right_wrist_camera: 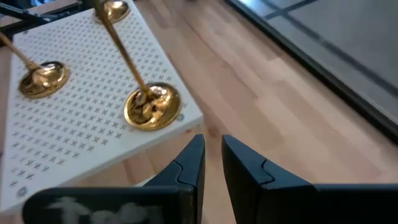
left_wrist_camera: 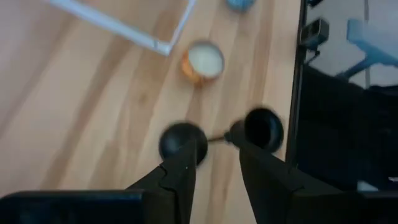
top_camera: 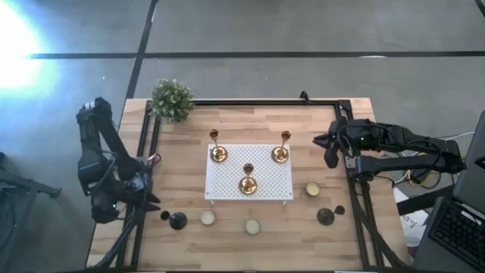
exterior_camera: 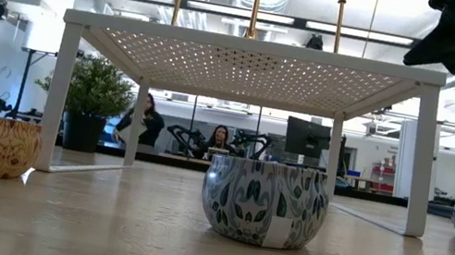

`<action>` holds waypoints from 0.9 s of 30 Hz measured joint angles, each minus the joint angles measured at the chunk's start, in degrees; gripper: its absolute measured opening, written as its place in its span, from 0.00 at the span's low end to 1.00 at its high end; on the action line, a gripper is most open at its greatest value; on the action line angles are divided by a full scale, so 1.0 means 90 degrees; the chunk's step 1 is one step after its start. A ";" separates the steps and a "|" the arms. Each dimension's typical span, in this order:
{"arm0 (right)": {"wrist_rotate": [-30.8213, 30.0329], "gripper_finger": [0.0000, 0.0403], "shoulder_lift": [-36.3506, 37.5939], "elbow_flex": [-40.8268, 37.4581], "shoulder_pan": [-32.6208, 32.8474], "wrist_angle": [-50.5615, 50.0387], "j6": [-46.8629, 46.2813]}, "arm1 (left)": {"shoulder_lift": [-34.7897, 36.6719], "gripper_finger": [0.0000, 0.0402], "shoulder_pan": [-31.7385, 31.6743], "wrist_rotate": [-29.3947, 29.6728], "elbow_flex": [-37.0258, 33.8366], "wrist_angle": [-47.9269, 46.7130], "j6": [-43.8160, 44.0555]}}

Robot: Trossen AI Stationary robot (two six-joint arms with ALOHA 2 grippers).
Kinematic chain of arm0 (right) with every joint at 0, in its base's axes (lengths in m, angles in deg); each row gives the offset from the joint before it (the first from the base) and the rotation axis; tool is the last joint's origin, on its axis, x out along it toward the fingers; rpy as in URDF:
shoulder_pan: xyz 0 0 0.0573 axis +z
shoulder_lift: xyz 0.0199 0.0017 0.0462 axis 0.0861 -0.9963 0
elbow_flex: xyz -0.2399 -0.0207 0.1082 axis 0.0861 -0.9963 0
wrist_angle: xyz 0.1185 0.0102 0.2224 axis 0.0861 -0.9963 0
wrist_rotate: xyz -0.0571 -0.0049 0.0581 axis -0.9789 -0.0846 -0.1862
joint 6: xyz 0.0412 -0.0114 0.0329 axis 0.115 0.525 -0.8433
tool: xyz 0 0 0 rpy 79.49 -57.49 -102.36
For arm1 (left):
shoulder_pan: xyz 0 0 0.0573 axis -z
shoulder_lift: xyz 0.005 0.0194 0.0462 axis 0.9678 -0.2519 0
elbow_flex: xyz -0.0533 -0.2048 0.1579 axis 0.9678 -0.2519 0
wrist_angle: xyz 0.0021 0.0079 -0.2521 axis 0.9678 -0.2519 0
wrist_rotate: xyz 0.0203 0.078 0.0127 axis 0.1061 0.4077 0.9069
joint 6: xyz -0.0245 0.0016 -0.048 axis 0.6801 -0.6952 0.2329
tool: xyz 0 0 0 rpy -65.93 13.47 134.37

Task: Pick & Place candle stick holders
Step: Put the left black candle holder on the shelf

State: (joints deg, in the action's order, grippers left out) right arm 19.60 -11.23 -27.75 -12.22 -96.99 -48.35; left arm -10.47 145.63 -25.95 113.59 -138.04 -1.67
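Note:
Three brass-gold candle stick holders stand by their round bases on a white perforated stand. Small black holders sit on the table near its front edge, one at the left and one at the right. My left gripper is open just left of the left black holder, which shows beyond its fingers in the left wrist view. My right gripper hovers right of the stand with a narrow gap between its fingers, near one brass holder.
Three candle tins sit near the front; one fills the middle of the low view. A potted plant stands at the far left corner. A black frame rail runs around the table. People sit in the room behind.

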 joint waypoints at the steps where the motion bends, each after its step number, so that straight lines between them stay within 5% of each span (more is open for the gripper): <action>1: -0.0085 0.12 0.0000 0.0000 0.0002 0.0035 0.0026 | -0.0044 0.32 0.0055 -0.0101 0.0000 0.0006 0.0043; 15: -0.0217 0.12 0.0002 0.0000 0.0002 0.0040 0.0017 | -0.1355 0.32 0.0151 -0.0930 -0.0550 0.0784 -0.0145; 27: -0.0230 0.12 0.0005 0.0000 0.0002 0.0214 -0.0015 | -0.1736 0.32 0.0150 0.0346 -0.1244 0.2196 -0.0407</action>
State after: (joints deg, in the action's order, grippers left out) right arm 17.53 -11.18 -27.75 -12.21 -95.06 -48.49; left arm -26.10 146.98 -22.83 102.39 -118.27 -5.34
